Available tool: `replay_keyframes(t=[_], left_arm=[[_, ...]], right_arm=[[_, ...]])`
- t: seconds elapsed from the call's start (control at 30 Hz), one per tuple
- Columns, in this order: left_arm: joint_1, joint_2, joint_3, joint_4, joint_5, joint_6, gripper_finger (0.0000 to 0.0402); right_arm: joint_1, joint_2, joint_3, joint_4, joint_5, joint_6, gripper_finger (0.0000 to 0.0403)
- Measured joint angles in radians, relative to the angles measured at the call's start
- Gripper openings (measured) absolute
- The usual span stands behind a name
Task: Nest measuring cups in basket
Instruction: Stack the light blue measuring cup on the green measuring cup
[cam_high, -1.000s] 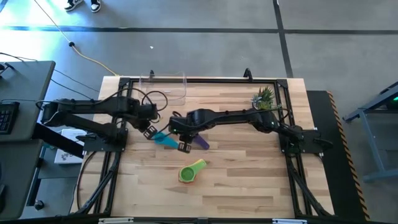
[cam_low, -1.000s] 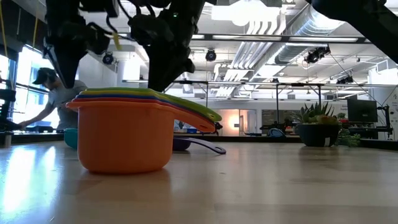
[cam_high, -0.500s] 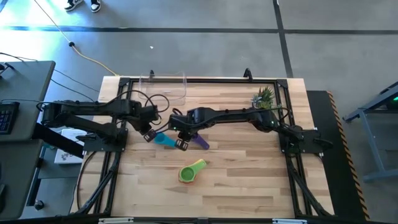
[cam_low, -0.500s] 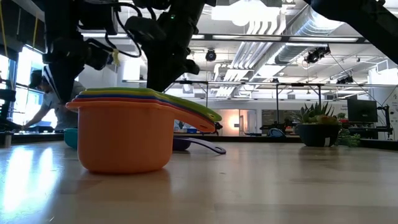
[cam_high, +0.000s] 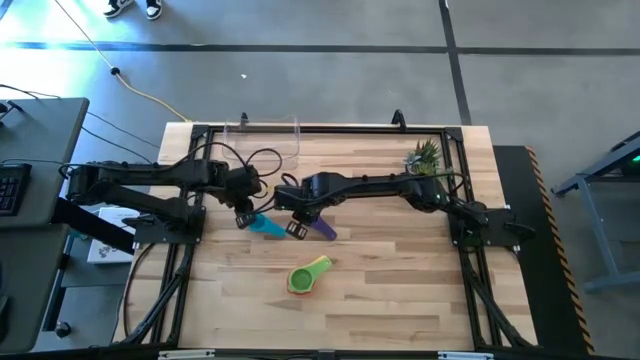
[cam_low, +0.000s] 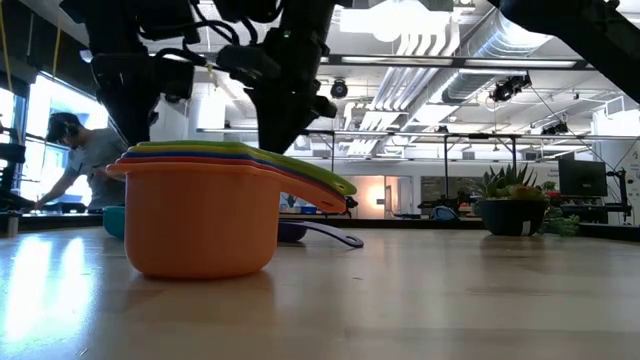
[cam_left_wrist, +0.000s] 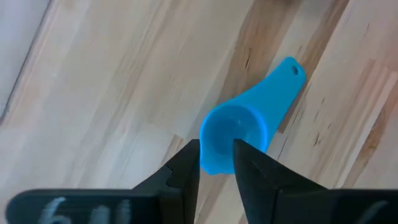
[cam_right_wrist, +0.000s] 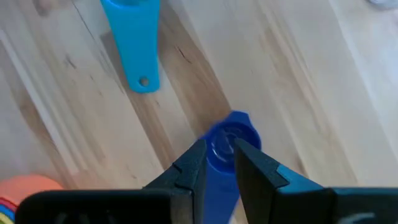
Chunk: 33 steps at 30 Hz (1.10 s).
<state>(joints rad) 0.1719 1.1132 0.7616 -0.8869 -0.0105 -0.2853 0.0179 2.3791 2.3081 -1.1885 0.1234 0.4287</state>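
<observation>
Nearest us, the nested stack (cam_low: 205, 215), orange cup outermost, sits on open bench (cam_high: 400, 290) well clear of the front edge. Mid-bench, the left gripper (cam_left_wrist: 216, 163) hovers above the teal cup (cam_left_wrist: 239, 130), fingers slightly apart. Just beside it, the right gripper (cam_right_wrist: 219, 160) hovers above the purple cup (cam_right_wrist: 227, 146). The basket (cam_high: 262, 140) sits at the far edge, the plant (cam_high: 424, 157) far right. Beyond, a person (cam_low: 85, 160) bends over.
</observation>
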Motion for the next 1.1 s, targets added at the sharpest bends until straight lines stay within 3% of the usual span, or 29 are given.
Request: replay_keyframes(t=[0.63,1.1], left_arm=[[0.0,0.184,0.001,0.027,-0.004,0.105,0.0088],[0.0,0.31,0.001,0.067,0.006,0.104,0.0087]], right_arm=[[-0.116,-0.049,0.001,-0.08,0.003,-0.098,0.0073],[-0.124,-0.051,0.001,-0.088,0.001,-0.142,0.0073]])
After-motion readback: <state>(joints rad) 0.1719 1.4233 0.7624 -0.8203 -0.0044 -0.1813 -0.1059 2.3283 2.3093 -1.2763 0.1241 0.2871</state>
